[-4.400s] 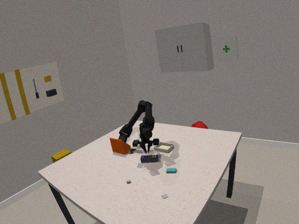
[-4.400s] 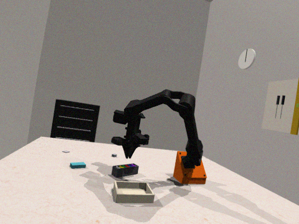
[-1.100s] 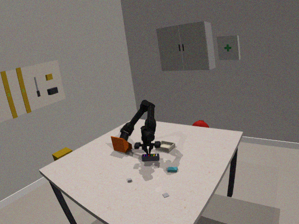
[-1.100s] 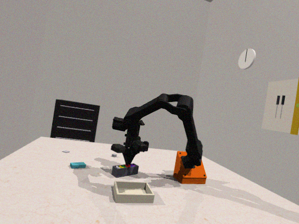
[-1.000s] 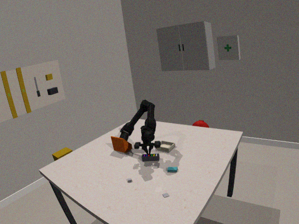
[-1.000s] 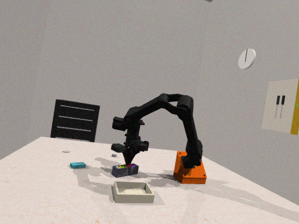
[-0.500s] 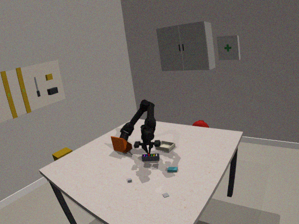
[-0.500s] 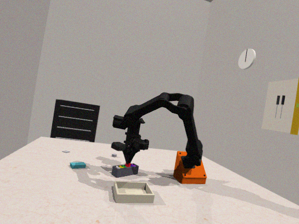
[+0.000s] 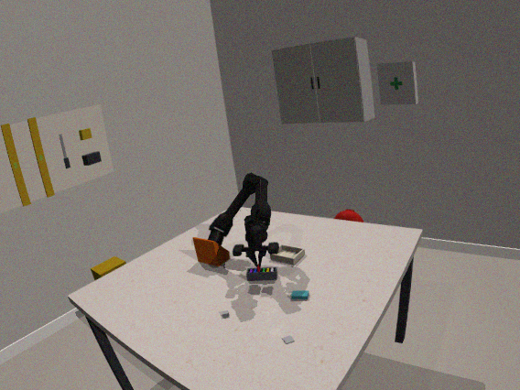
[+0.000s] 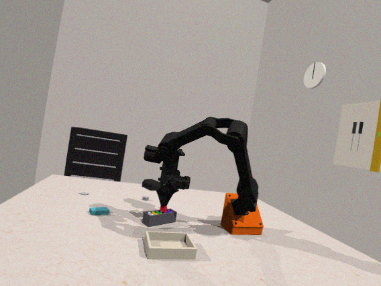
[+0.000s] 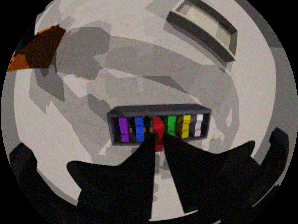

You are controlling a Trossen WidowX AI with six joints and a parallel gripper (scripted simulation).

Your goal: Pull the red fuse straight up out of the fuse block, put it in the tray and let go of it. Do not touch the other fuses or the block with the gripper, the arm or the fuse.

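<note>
The red fuse point(image 9: 258, 268) point(image 10: 163, 209) point(image 11: 158, 128) stands higher than the other fuses, above the top of the dark fuse block point(image 9: 262, 276) point(image 10: 159, 219) point(image 11: 160, 109). Whether its lower end is still inside the block cannot be told. My gripper point(image 9: 259, 266) point(image 10: 164, 206) point(image 11: 158, 137) is shut on the red fuse, pointing down over the block. Purple point(image 11: 124, 130), blue point(image 11: 140, 129), green point(image 11: 171, 126), yellow point(image 11: 186, 126) and white point(image 11: 198, 125) fuses sit in the block. The open beige tray point(image 9: 297, 261) point(image 10: 172, 253) point(image 11: 201, 31) stands on the table apart from the block.
A teal block point(image 9: 299, 295) point(image 10: 99, 211) lies to one side of the fuse block. Two small grey pieces point(image 9: 224, 314) point(image 9: 287, 340) lie farther off. The orange arm base point(image 9: 207, 252) point(image 10: 246, 221) point(image 11: 42, 47) stands on the other side.
</note>
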